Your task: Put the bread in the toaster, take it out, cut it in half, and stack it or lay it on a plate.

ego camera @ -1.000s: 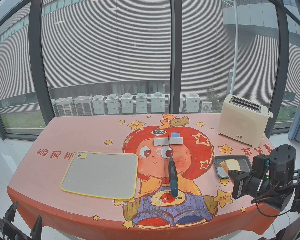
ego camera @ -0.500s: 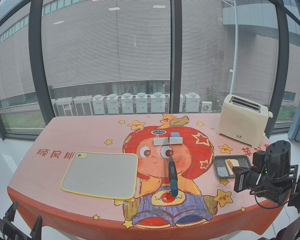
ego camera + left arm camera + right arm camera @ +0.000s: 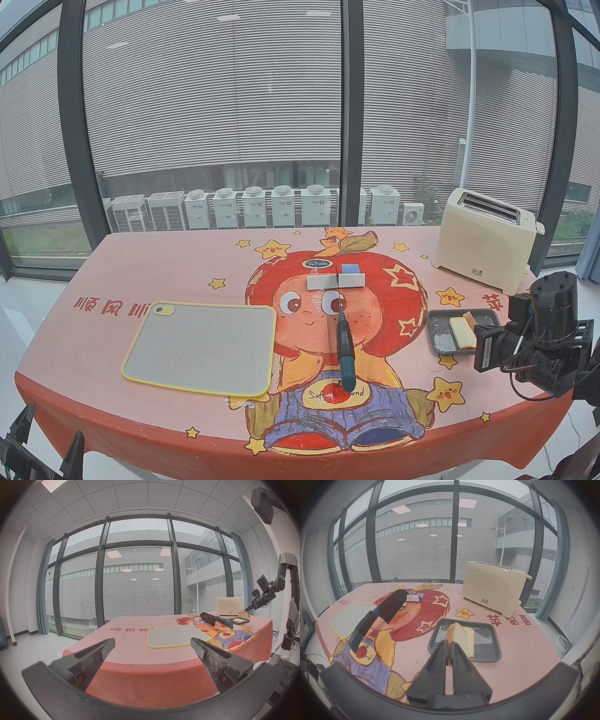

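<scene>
The left gripper (image 3: pixel 152 642) is hanging low on the robot's left side, its 2 fingers (image 3: pixel 90 656) standing wide apart. The right arm (image 3: pixel 553 312) is bending forward on the robot's right, with the wrist tilting downward. The right gripper (image 3: pixel 449 644) is pointing ahead and inward, its 2 fingers (image 3: pixel 462 667) closed on a slice of bread.

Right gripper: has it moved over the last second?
Yes. Against the tray, the right gripper has shifted rightward and farther back toward the toaster. It covered the tray's near right corner before and still does.
</scene>
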{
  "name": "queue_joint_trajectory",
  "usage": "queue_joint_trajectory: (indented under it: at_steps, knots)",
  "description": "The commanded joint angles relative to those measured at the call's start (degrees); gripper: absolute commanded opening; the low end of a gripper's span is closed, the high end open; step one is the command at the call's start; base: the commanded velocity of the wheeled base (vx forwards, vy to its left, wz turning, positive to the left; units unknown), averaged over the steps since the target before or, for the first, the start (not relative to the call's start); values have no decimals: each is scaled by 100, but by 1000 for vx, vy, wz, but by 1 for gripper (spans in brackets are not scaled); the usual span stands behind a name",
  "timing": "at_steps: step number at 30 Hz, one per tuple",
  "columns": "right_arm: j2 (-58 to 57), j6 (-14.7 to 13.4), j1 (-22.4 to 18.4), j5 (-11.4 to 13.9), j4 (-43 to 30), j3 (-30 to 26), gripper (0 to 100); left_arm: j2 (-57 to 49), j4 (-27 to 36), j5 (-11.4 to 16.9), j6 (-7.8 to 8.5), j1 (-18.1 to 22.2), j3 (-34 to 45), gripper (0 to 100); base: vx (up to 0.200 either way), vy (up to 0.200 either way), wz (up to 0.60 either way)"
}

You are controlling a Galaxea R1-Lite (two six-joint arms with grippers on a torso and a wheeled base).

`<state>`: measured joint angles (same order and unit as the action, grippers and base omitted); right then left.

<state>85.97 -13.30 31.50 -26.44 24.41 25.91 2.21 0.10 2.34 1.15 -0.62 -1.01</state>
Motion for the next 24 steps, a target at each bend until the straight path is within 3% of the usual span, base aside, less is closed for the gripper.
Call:
queue_joint_trajectory:
  at_steps: [1,14,24]
  knots:
    - [227,47,-250,7,3,64,0,8,-1,3,0,1,101,100,0,0,0]
    - [676,179,-636,7,486,81,0,8,-1,3,0,1,101,100,0,0,0]
    - [834,179,-610,7,504,64,0,8,-1,3,0,1,101,100,0,0,0]
